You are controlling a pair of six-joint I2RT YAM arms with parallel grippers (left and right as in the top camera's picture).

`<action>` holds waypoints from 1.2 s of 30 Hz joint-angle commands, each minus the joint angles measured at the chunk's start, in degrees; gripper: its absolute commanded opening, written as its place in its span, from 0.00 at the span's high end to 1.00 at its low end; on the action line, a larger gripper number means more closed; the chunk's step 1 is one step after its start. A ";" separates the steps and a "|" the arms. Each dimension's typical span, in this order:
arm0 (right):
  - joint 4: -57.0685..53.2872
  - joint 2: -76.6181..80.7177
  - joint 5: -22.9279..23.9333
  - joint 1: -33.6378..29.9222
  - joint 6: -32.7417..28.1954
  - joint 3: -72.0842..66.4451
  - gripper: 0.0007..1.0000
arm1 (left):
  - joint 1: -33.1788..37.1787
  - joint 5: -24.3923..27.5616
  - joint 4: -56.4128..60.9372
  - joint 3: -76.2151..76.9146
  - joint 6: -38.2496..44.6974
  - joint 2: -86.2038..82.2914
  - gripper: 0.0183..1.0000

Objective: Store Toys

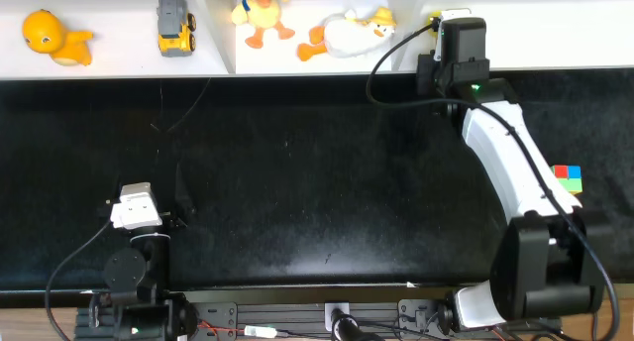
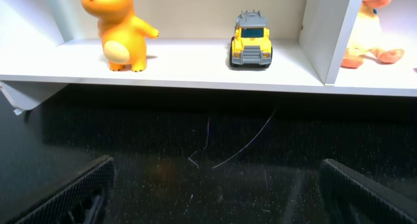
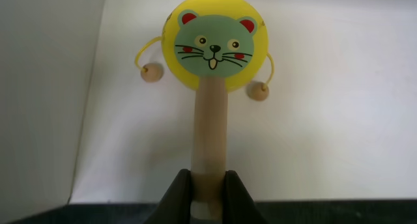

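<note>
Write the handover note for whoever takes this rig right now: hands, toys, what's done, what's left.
Right hand: shut on the wooden handle of the rattle drum, holding it inside the right-end compartment of the white shelf. I cannot tell whether it rests on the floor there.
Left hand: open, holding nothing, well above the black table, facing the shelf.
Done: orange figure and yellow truck are in the left compartment. Yellow plush duck and white plush duck are in the middle one.
Left: release the rattle drum, then probably store the colour cube, which lies on the table beside the right arm.
</note>
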 commanded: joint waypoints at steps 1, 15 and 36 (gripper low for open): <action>3.02 0.90 -0.79 -0.09 0.79 1.86 0.80 | -0.26 0.55 -0.22 -0.04 1.25 -0.68 0.00; -10.34 -17.97 1.53 -0.13 1.03 -7.58 0.39 | -0.26 0.55 -0.22 -0.04 1.25 -0.68 0.00; -38.45 -66.49 4.11 -0.39 1.05 -30.40 0.00 | -0.26 0.55 -0.22 -0.04 1.25 -0.68 0.00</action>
